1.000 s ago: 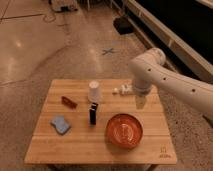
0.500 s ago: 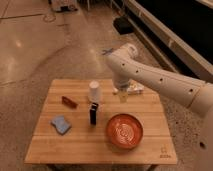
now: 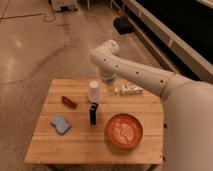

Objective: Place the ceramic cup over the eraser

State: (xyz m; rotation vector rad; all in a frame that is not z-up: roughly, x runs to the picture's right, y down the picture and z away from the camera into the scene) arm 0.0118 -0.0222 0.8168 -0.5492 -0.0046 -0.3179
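Observation:
The white ceramic cup [image 3: 93, 92] stands upside down on the wooden table [image 3: 55, 150], at the back middle. The black eraser [image 3: 93, 113] stands upright just in front of it, a short gap apart. My gripper [image 3: 107, 84] hangs from the white arm just right of the cup, near its upper half, at the table's back edge. The arm hides much of the gripper.
An orange plate [image 3: 124, 131] lies right of the eraser. A reddish-brown block [image 3: 69, 102] and a blue pad [image 3: 60, 124] lie to the left. A white-labelled packet [image 3: 127, 90] lies at the back right, below the arm.
The arm has swung left across the back of the table, bringing the gripper from the packet's side to right beside the cup. The objects have not moved.

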